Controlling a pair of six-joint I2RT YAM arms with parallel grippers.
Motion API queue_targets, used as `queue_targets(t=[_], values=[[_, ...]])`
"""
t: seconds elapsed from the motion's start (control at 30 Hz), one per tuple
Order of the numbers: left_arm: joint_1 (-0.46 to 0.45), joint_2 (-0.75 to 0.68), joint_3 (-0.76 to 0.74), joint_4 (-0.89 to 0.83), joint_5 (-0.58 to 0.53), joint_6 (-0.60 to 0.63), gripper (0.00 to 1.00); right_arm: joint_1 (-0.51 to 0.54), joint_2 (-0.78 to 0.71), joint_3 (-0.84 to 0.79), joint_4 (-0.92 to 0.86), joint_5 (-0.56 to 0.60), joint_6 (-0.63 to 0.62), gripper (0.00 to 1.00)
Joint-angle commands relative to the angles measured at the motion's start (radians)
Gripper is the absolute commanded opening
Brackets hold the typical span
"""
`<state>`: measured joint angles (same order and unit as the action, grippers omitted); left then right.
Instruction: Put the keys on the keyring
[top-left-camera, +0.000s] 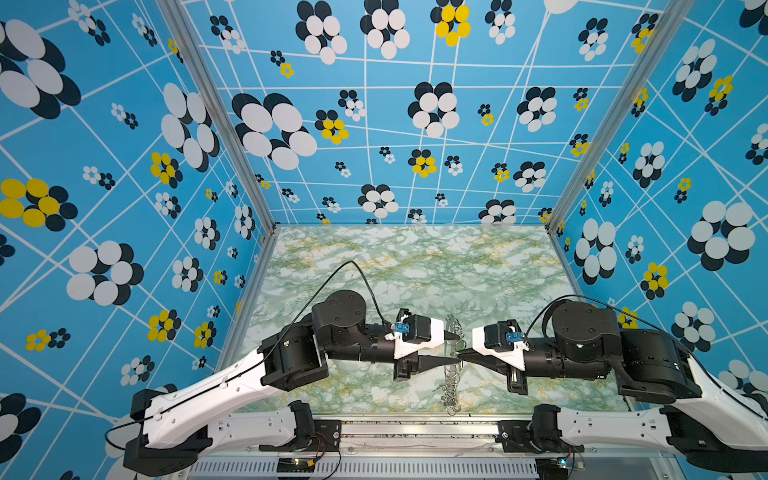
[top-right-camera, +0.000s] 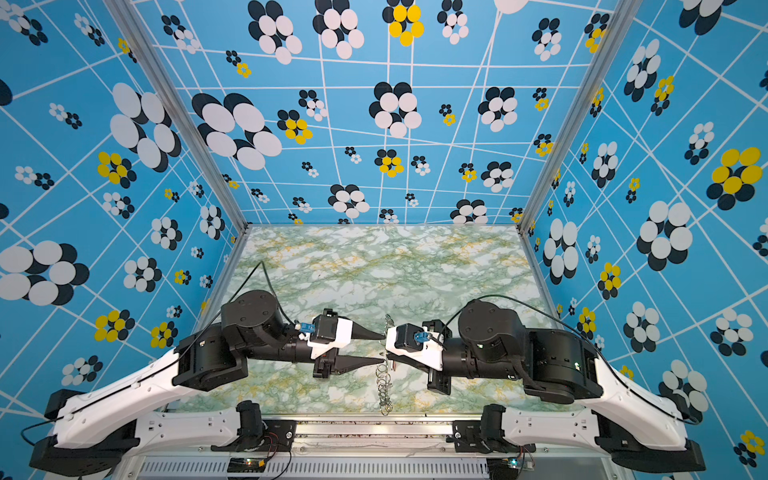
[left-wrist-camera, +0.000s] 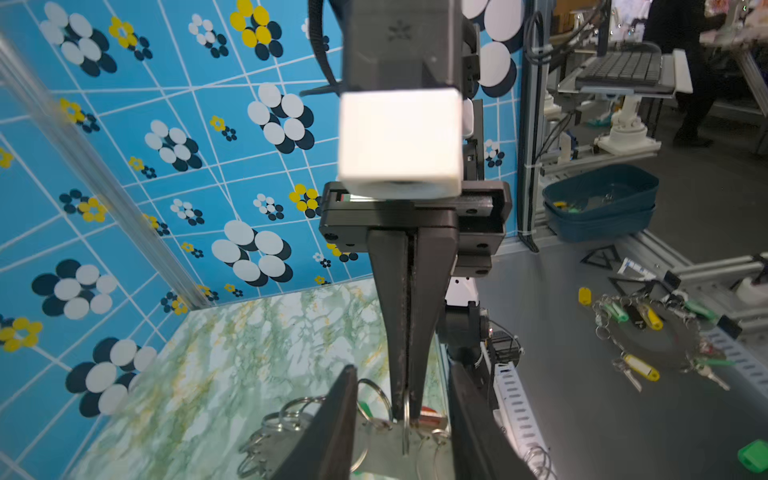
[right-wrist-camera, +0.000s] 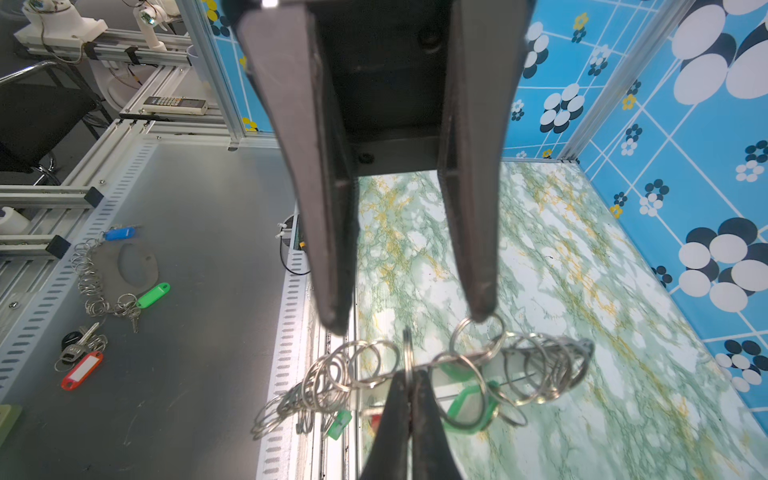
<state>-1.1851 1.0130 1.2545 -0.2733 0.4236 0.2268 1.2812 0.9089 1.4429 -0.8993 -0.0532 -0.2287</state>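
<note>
- Keyring (left-wrist-camera: 376, 451): flat grey crescent metal plate edged with silver wire rings. It is seen edge-on between the two grippers, over the near middle of the green-veined marble-pattern tabletop (top-left-camera: 415, 270).
- Oblong green plastic key tag (right-wrist-camera: 469, 409) and red plastic key tag (left-wrist-camera: 432, 415): among the rings; any label is too small to read.
- Marking: small embossed flower-like emblem (left-wrist-camera: 401, 31) on the right arm's dark housing.
- Left gripper (right-wrist-camera: 407, 318): forearm level, reaching inward. Fingers are spread astride the ring row, grasping nothing.
- Right gripper (left-wrist-camera: 405, 411): slanting down, facing the left gripper. Fingers are clamped on one ring.
</note>
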Motion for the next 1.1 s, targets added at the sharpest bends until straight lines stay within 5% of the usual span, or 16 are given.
queue_targets(t=[0.0,0.77,1.07], values=[[0.001,0.009,0.026,-0.057,0.015,-0.007,0.37,-0.004,-0.003,0.032,0.003,0.025,-0.002,0.00],[-0.001,0.051,0.045,-0.078,-0.017,0.007,0.16,-0.004,-0.006,0.034,0.014,0.019,-0.006,0.00],[-0.004,0.058,0.050,-0.097,-0.016,0.018,0.00,-0.005,-0.004,0.039,0.023,0.014,-0.010,0.00]])
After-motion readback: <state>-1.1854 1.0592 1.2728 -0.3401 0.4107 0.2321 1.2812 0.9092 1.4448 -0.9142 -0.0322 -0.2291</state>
